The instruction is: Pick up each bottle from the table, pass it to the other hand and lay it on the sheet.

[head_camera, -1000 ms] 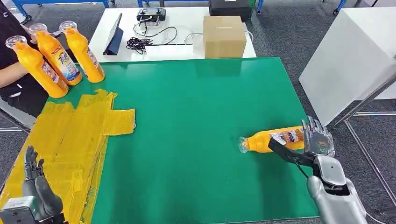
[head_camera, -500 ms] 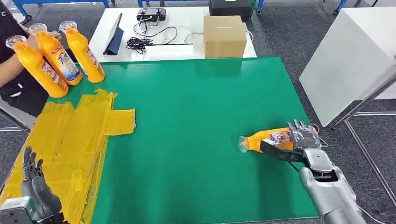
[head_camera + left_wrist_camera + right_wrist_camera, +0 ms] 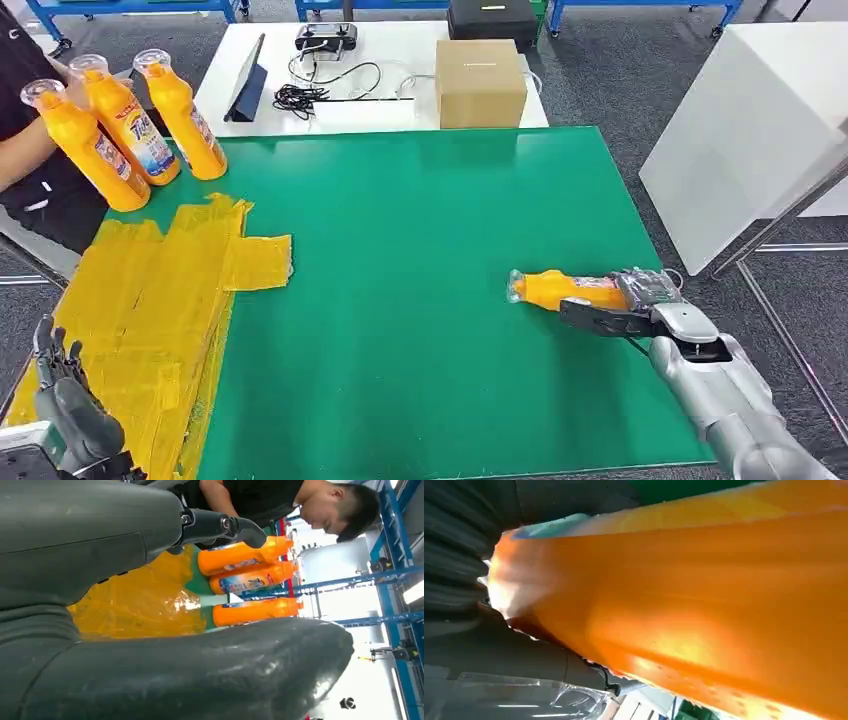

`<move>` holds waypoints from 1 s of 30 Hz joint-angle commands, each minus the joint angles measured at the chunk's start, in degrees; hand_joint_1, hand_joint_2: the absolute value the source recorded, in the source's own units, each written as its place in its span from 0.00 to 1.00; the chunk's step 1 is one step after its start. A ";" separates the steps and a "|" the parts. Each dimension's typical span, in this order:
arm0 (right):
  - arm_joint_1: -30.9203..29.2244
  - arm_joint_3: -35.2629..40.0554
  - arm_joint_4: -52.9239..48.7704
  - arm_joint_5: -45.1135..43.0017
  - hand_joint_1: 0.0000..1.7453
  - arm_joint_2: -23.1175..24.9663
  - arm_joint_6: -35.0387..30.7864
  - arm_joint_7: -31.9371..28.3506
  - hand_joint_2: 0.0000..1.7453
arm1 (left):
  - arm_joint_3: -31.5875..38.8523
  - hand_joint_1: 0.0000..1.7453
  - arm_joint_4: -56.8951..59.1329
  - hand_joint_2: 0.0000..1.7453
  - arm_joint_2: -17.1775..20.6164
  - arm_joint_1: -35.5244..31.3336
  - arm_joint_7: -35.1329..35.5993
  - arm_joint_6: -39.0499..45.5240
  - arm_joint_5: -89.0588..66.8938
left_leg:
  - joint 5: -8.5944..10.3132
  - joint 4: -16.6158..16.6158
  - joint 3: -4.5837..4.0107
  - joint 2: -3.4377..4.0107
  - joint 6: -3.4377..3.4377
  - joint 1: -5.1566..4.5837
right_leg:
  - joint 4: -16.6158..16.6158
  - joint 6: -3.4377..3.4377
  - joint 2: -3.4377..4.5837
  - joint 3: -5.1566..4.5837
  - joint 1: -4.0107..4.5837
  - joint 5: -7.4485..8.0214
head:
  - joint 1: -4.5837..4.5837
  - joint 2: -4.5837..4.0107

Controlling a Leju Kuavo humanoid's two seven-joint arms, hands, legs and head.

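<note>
One orange bottle (image 3: 560, 290) lies on its side on the green table (image 3: 420, 260), gripped by the right hand (image 3: 640, 300); beyond the open, empty left hand (image 3: 60, 400) spreads the yellow sheet (image 3: 150, 300).

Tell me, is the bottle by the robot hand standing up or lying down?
Lying down. The bottle lies on its side on the green table, cap end pointing left, with the right robot hand gripping its base.

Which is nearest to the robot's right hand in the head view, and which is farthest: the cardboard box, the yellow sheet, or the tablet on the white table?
From the right hand, which grips the lying bottle:
1. Cardboard box, on the white table straight behind the green mat.
2. Yellow sheet, at the mat's left side.
3. Tablet, on the white table's left part.
</note>
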 commanded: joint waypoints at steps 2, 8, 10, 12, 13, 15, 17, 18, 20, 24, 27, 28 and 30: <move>0.33 5.92 5.41 -1.94 1.00 -0.68 2.74 -0.15 1.00 | -1.56 0.00 3.80 0.00 2.56 -1.67 0.36 0.39 0.50 | 0.09 -0.12 0.09 -0.08 -0.07 0.06 | -0.18 -0.01 -0.11 0.17 0.06 0.08 | 0.00 0.00; 0.33 5.92 5.41 -1.94 1.00 -0.68 2.74 -0.15 1.00 | -1.56 0.00 3.80 0.00 2.56 -1.67 0.36 0.39 0.50 | 0.16 -0.17 0.08 -0.10 -0.11 0.12 | -0.27 -0.02 -0.15 0.14 0.11 0.16 | -0.02 0.00; 0.33 5.92 5.41 -1.94 1.00 -0.68 2.74 -0.15 1.00 | -1.56 0.00 3.80 0.00 2.56 -1.67 0.36 0.39 0.50 | 0.10 -0.12 0.14 -0.08 -0.07 0.09 | -0.21 -0.01 -0.12 0.20 0.08 0.10 | 0.00 0.00; 0.33 5.92 5.41 -1.94 1.00 -0.68 2.74 -0.15 1.00 | -1.56 0.00 3.80 0.00 2.56 -1.67 0.36 0.39 0.50 | 0.05 -0.08 0.15 -0.06 -0.05 0.06 | -0.14 -0.01 -0.09 0.21 0.06 0.05 | 0.00 0.00; 0.49 5.91 5.50 -2.56 1.00 -0.89 2.56 -0.06 1.00 | -1.64 0.00 4.03 0.00 2.62 -1.58 0.34 0.39 0.64 | 0.15 -0.16 0.07 -0.10 -0.10 0.12 | -0.28 0.00 -0.15 0.17 0.11 0.16 | -0.02 0.00; 1.85 4.11 4.08 -6.39 1.00 -0.40 0.54 -1.47 1.00 | -1.76 0.00 4.20 0.00 2.59 -1.11 0.10 -0.19 0.89 | 0.13 -0.15 0.11 -0.12 -0.08 0.10 | -0.26 0.00 -0.17 0.22 0.10 0.13 | 0.00 0.00; 4.80 1.59 -2.33 -12.99 1.00 0.62 -2.49 -4.66 1.00 | -2.84 0.00 3.58 0.00 2.81 -0.33 1.86 -3.71 1.94 | 0.07 -0.12 0.18 -0.11 -0.06 0.08 | -0.20 -0.01 -0.14 0.26 0.07 0.07 | 0.00 0.00; 6.35 0.51 -6.67 -13.57 1.00 2.26 -6.84 -4.44 1.00 | -3.70 0.00 2.91 0.00 2.92 0.63 2.50 -6.98 2.89 | 0.05 -0.10 0.17 -0.07 -0.05 0.07 | -0.16 -0.01 -0.10 0.23 0.07 0.05 | -0.02 0.00; 10.26 1.71 -17.92 -1.77 1.00 8.66 -18.51 0.85 1.00 | -4.04 0.00 -0.45 0.00 0.70 4.07 3.85 -18.20 7.89 | 0.05 -0.14 0.18 0.02 -0.08 0.11 | -0.21 -0.04 -0.01 0.24 0.11 0.08 | 0.00 0.00; 15.20 11.13 -36.26 -0.95 1.00 18.53 -20.37 -1.13 1.00 | -6.93 0.00 -3.05 1.00 -2.75 7.35 2.76 -28.83 10.87 | -0.10 -0.05 -0.03 0.62 -0.12 0.12 | 0.00 -0.08 0.60 0.02 0.20 0.09 | 0.00 0.00; 16.76 16.38 -39.68 -7.80 1.00 21.42 -19.17 -2.12 1.00 | -11.92 0.00 -3.99 1.00 -2.75 7.77 0.12 -25.59 4.86 | -0.10 -0.04 -0.16 0.58 -0.16 0.10 | 0.08 -0.08 0.59 -0.21 0.20 0.02 | -0.02 0.00; 17.79 17.25 -39.96 -8.31 1.00 21.97 -19.37 -2.31 1.00 | -14.44 0.00 -4.07 1.00 -2.76 7.76 -0.69 -23.39 2.15 | -0.18 -0.03 -0.09 0.67 -0.28 0.16 | 0.12 -0.15 0.65 -0.18 0.26 -0.05 | -0.04 0.00; 19.09 19.02 -39.05 -9.86 1.00 23.31 -19.79 -3.14 1.00 | -19.58 0.00 -3.35 1.00 0.99 7.50 -0.97 -20.75 1.98 | -0.09 0.00 -0.19 0.09 -0.18 0.22 | 0.05 -0.10 0.08 -0.13 0.24 -0.13 | -0.04 0.00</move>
